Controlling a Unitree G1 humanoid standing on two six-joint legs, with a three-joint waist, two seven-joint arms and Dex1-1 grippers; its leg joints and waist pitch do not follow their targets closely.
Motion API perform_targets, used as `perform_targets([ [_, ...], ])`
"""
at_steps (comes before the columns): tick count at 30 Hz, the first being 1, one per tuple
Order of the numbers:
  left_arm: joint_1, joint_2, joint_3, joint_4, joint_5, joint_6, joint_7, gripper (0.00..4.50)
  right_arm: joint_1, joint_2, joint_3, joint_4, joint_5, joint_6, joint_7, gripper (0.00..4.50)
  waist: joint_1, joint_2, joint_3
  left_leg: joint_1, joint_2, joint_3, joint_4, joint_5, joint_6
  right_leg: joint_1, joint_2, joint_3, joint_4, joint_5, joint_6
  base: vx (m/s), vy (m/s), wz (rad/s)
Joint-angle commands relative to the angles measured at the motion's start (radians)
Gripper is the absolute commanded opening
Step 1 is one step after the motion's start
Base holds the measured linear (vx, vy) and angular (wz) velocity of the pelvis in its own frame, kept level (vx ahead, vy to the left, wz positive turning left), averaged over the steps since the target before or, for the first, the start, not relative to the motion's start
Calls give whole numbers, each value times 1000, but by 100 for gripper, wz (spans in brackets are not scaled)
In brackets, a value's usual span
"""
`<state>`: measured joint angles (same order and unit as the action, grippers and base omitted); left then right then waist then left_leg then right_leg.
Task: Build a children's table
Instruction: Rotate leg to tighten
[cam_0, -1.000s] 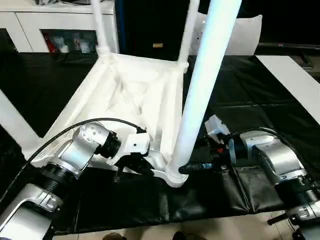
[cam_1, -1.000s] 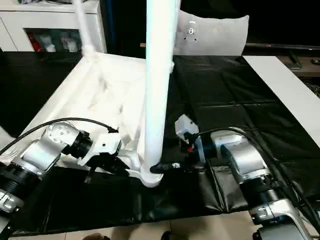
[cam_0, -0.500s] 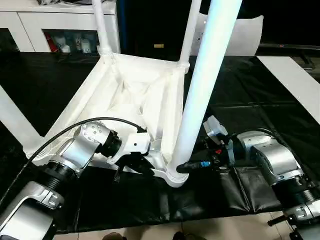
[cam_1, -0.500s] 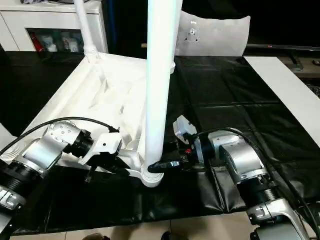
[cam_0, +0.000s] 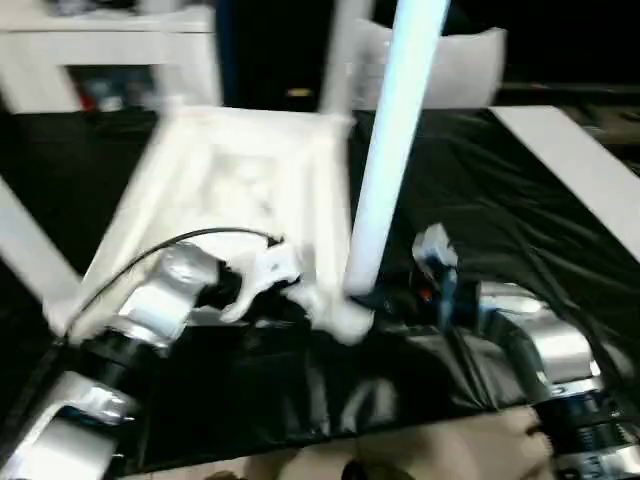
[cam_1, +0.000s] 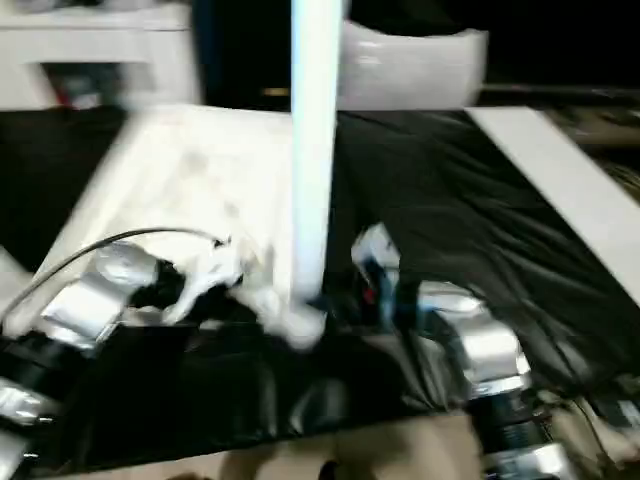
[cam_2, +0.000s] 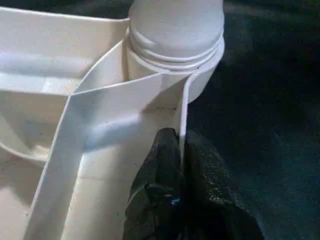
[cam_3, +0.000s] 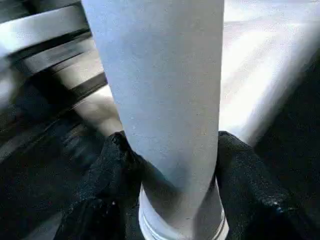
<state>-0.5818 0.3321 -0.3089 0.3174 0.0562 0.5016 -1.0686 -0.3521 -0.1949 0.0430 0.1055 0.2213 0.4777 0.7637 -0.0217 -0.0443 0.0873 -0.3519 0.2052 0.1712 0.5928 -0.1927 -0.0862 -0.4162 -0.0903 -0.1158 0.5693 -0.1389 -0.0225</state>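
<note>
Right wrist view: right end effector clamps leg.

My right gripper has its two black fingers set one on either side of a white tube leg, both pressed against its wall low down, so I am clamped on it. The leg stands upright between them and runs out of sight above. Just beneath my fingers its foot ends in a ringed collar, seated in what looks like the round corner socket of the table top; the socket itself is mostly hidden by my fingers. Behind the leg, a white rim of the top slopes away on one side. On the other side, the silver and black parts of my left arm are blurred over dark ground.
</note>
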Motion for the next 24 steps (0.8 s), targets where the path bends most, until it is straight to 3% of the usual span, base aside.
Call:
perform_targets([
  [1, -7, -77, -15, -62, -45, 28, 43, 0, 2, 51, 72, -3, -16, 56, -80, 196, 3, 1, -51, -2, 6, -17, -70, -303, 10, 45, -57, 29, -116, -705, -21, 0, 0, 0],
  [2, -19, -125, 4, -48, -43, 47, 111, 0, -9, 107, 44, 10, -44, 74, -204, 196, -5, 6, -49, -8, 9, -18, -74, -306, 20, 46, -52, 28, -115, -680, -24, 0, 0, 0],
  [3, -29, -154, 13, -35, -37, 48, 156, 0, -16, 145, 25, 17, -53, 76, -268, 196, -9, 9, -54, -6, 11, -19, -74, -307, 19, 45, -54, 25, -116, -654, -33, 0, 0, 0],
  [6, -40, -190, 14, -26, -25, 45, 195, 0, -19, 186, 19, 14, -74, 46, -328, 196, -12, 6, -54, -5, 14, -18, -80, -301, 35, 43, -51, 33, -106, -569, -65, 0, 0, 0],
  [8, -41, -193, 8, -32, -22, 46, 199, 0, -15, 198, 14, 12, -73, 16, -341, 250, -11, 8, -56, -5, 17, -16, -81, -292, 42, 45, -52, 39, -100, -524, -81, 0, 0, 0],
  [11, -37, -182, -2, -47, -14, 39, 191, 0, -9, 209, -6, 4, -60, 5, -355, 266, -9, 9, -58, -10, 19, -13, -83, -259, 52, 49, -52, 46, -90, -452, -107, 0, 0, 0],
  [12, -30, -165, -3, -56, -15, 35, 178, 0, 3, 193, -3, -13, -62, -5, -342, 281, -4, 12, -61, -7, 20, -9, -81, -230, 57, 51, -53, 50, -84, -399, -131, 0, 0, 0],
  [18, -5, -120, 1, -69, -22, 16, 141, 0, 34, 136, -23, -60, -12, -18, -250, 331, 11, 12, -69, -12, 22, -4, -78, -126, 84, 64, -52, 56, -62, -258, -180, 0, 0, 0],
  [21, 11, -79, -7, -76, -35, -30, 77, 0, 42, 79, -33, -79, 31, -28, -151, 362, 15, 11, -73, -13, 22, -2, -75, -82, 116, 70, -51, 57, -51, -173, -213, 0, 0, 0],
  [24, 18, -48, -17, -77, -42, -58, 28, 0, 41, 31, -33, -76, 43, -46, -81, 386, 18, 12, -70, -9, 24, 1, -76, -98, 121, 66, -52, 57, -55, -197, -217, 0, 0, 0],
])
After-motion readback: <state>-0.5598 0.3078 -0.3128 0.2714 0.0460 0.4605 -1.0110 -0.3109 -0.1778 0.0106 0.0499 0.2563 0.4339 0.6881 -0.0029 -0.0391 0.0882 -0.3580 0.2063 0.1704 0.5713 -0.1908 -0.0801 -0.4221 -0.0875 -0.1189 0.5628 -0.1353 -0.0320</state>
